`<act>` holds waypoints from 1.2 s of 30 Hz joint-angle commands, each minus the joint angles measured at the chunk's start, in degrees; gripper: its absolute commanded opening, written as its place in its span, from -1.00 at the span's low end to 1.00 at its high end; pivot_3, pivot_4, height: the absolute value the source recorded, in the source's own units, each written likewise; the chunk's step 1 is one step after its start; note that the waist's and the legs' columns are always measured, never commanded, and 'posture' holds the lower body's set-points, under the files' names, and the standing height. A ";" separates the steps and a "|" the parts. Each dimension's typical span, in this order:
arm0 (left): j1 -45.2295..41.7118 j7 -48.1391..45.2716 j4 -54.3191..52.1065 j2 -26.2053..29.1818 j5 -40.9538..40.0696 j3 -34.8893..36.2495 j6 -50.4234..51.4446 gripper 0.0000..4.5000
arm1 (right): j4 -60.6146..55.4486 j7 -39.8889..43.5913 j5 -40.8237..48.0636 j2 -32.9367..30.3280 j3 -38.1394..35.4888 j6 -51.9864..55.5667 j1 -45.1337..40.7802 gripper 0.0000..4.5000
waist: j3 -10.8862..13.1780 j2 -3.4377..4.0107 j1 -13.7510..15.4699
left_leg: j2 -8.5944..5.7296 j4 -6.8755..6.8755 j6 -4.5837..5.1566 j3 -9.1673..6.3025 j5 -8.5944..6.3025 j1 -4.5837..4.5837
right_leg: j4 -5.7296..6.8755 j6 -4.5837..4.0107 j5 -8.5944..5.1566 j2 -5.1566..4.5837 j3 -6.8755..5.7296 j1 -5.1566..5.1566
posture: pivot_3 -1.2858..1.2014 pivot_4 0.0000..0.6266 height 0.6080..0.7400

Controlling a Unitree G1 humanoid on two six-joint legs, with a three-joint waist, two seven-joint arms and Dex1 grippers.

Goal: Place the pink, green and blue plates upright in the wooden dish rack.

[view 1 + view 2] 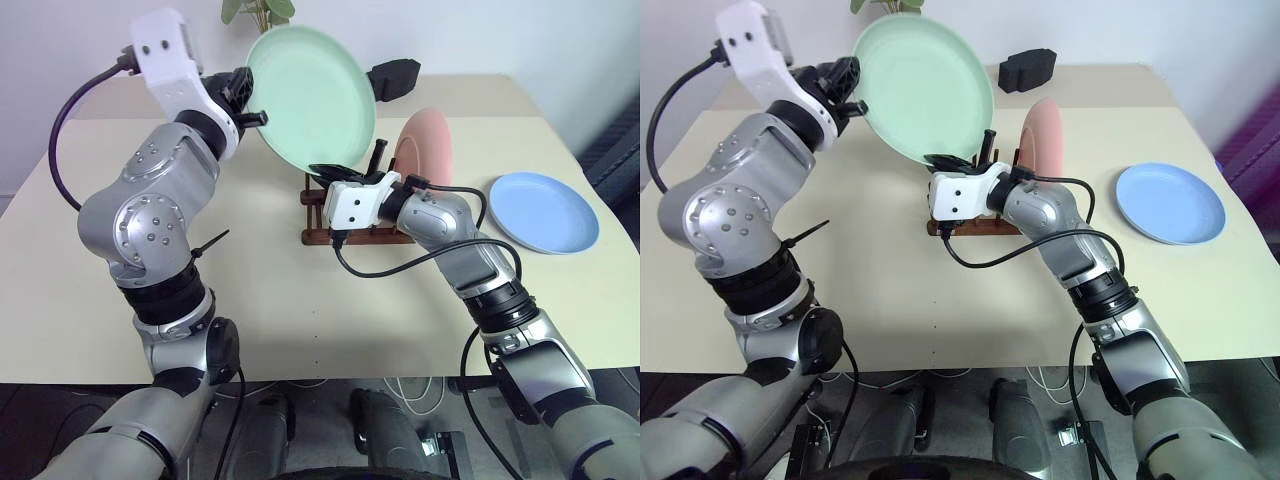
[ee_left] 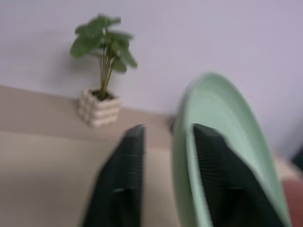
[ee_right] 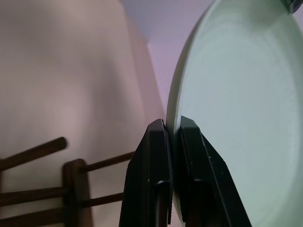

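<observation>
Pink plate [image 1: 424,148] in rack [image 1: 318,215] (right-end slot)

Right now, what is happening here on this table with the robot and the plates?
The robot is passing the green plate between its arms above the table. The right pincer is shut on the plate's rim, while the left pincer stands open around the rim on the other side. The pink plate already stands upright in the wooden dish rack. The blue plate lies flat on the table.

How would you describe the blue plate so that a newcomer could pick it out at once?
Start at the beige table and find the wooden dish rack near its middle, where the pink plate stands upright. Toward the table's right edge lies the blue plate. It alone lies flat, apart from the rack, untouched by either gripper.
</observation>
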 commanded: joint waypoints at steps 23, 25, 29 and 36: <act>32.94 -27.21 5.79 28.35 9.79 -5.73 -30.63 0.99 | -19.15 9.85 41.29 5.55 -15.87 22.38 -0.13 -1.00 | 0.01 0.02 0.25 | 0.19 -0.06 0.12 -0.11 -0.07 0.05 | 0.01 -0.11 0.05 0.06 0.07 0.01 | 0.03 -0.52 0.85; 36.22 -30.54 4.72 28.51 9.98 -7.96 -33.17 0.99 | -22.48 10.59 48.42 4.98 -18.06 29.23 1.14 -1.00 | 0.01 0.02 0.19 | 0.23 -0.07 0.12 -0.11 -0.07 0.06 | 0.01 -0.14 0.06 0.06 0.07 0.01 | 0.03 -0.52 0.85; 40.90 -37.17 2.71 28.52 8.62 -11.09 -36.75 0.99 | -26.84 8.77 60.73 4.82 -22.37 40.84 3.94 -1.00 | 0.02 0.06 0.19 | 0.31 -0.11 0.15 -0.09 -0.08 0.06 | -0.01 -0.29 0.00 0.02 0.08 -0.01 | 0.03 -0.52 0.85; 45.57 -45.84 -1.84 28.25 3.68 -14.69 -36.27 0.99 | -29.80 -0.73 77.90 6.07 -29.80 53.23 8.02 -1.00 | 0.03 0.08 0.20 | 0.31 -0.10 0.19 -0.05 -0.11 0.05 | -0.02 -0.36 -0.04 -0.07 0.07 -0.02 | 0.03 -0.52 0.85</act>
